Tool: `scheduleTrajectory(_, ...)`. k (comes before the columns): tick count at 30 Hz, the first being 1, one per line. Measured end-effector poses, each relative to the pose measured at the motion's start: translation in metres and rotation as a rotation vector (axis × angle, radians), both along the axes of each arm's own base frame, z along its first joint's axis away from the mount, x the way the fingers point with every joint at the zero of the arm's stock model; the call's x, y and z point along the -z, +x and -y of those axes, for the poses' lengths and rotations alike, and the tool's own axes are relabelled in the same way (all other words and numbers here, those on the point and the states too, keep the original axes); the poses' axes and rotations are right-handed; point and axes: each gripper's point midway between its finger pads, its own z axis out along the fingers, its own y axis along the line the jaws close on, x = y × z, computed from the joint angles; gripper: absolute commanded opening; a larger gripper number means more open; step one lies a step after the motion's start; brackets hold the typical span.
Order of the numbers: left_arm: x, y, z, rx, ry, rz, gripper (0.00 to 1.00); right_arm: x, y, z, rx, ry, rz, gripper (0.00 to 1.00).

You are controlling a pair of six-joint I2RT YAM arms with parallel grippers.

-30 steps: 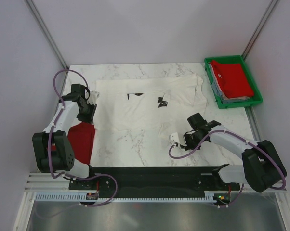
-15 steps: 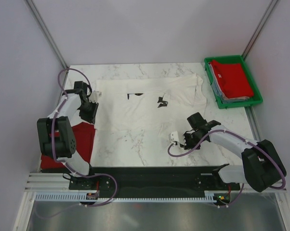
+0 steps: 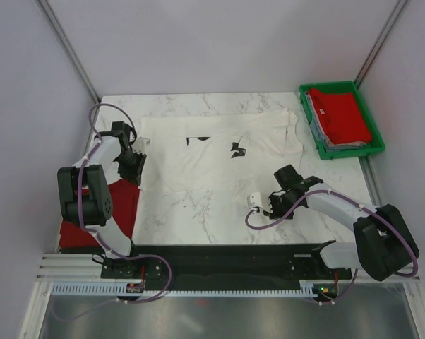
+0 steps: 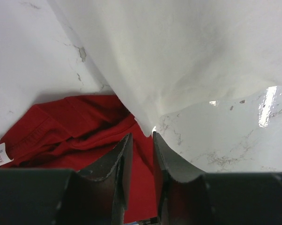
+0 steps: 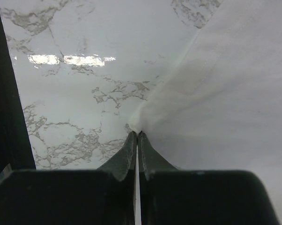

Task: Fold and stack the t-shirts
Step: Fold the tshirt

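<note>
I saw the white cloth t-shirt with a small dark chest print [image 3: 212, 152] spread flat on the marble counter [image 3: 191, 215]. The right tool [image 5: 137, 135] was clamped on its edge. The left tool [image 4: 142, 137] stood narrow at its corner, grip unclear, over a crumpled red cloth t-shirt [image 4: 70, 126]. The green plastic tray [image 3: 328, 85], far right, held a folded red t-shirt [image 3: 343, 116] atop paler cloth.

The bench [image 3: 198, 212] had a smooth, glossy, marble-patterned top that mirrored the lamps. The white t-shirt [image 3: 198, 159] was soft, matt cloth, finely woven and gently creased. At the bench's left edge, the red t-shirt [image 3: 121, 205] was matt, rumpled cloth. The green tray [image 3: 312, 123] looked like smooth plastic. The fingers [image 4: 123, 159] of the left end effector [image 4: 142, 137] were dark, matt and rough-edged.
</note>
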Motion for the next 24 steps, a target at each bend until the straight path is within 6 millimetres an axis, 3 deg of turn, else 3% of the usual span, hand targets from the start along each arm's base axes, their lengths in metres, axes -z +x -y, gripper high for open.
scheduleTrajectory(9,0.013,0.0,0.001,0.001,-0.011,-0.05,0.27,0.0,0.002,-0.001,0.007,-0.001,-0.004,0.03)
scheduleTrajectory(12,0.015,0.002,0.002,0.002,-0.013,-0.056,0.15,0.0,0.002,-0.001,0.011,-0.001,-0.003,0.03)
scheduleTrajectory(13,0.015,0.003,0.002,0.003,-0.015,-0.056,0.04,0.0,0.003,-0.001,0.014,-0.002,-0.002,0.03)
scheduleTrajectory(14,0.014,0.004,0.003,0.001,-0.019,-0.056,0.02,0.0,0.003,-0.001,0.017,-0.002,-0.002,0.02)
scheduleTrajectory(19,0.009,0.008,0.006,0.006,-0.037,-0.048,0.02,-0.002,0.007,0.0,0.053,-0.008,0.004,0.0)
scheduleTrajectory(24,0.0,0.015,0.011,0.011,-0.062,-0.031,0.02,-0.022,0.032,0.001,0.139,0.002,0.075,0.0)
